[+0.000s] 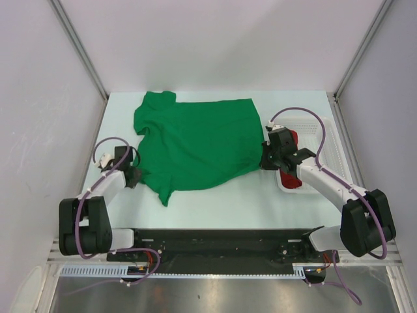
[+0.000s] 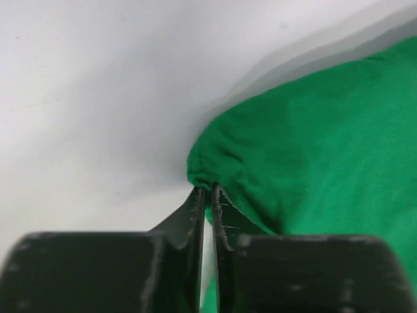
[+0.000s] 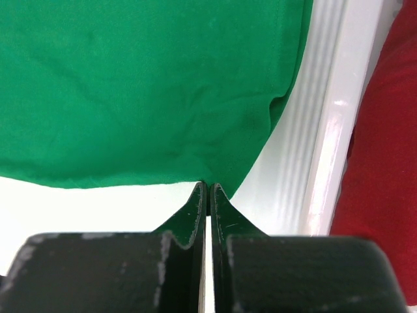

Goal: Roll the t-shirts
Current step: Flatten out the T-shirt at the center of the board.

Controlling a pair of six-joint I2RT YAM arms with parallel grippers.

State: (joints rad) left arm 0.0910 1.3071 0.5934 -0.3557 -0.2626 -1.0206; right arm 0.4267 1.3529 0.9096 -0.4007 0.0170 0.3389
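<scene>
A bright green t-shirt point(image 1: 195, 143) lies spread flat across the middle of the table. My left gripper point(image 1: 134, 175) is at its left sleeve edge. In the left wrist view the jaws point(image 2: 208, 188) are shut, with a bunch of green cloth point(image 2: 313, 143) pinched at the tips. My right gripper point(image 1: 266, 160) is at the shirt's right lower corner. In the right wrist view it point(image 3: 208, 185) is shut, and the green hem point(image 3: 143, 98) comes right into its tips. A red t-shirt point(image 3: 384, 163) lies in the white basket point(image 1: 320, 137), partly hidden by my right arm.
The basket's white rim point(image 3: 332, 124) runs close beside the right gripper. Grey walls close in the table at the back and on both sides. Bare white tabletop point(image 1: 228, 202) shows between the shirt and the arm bases.
</scene>
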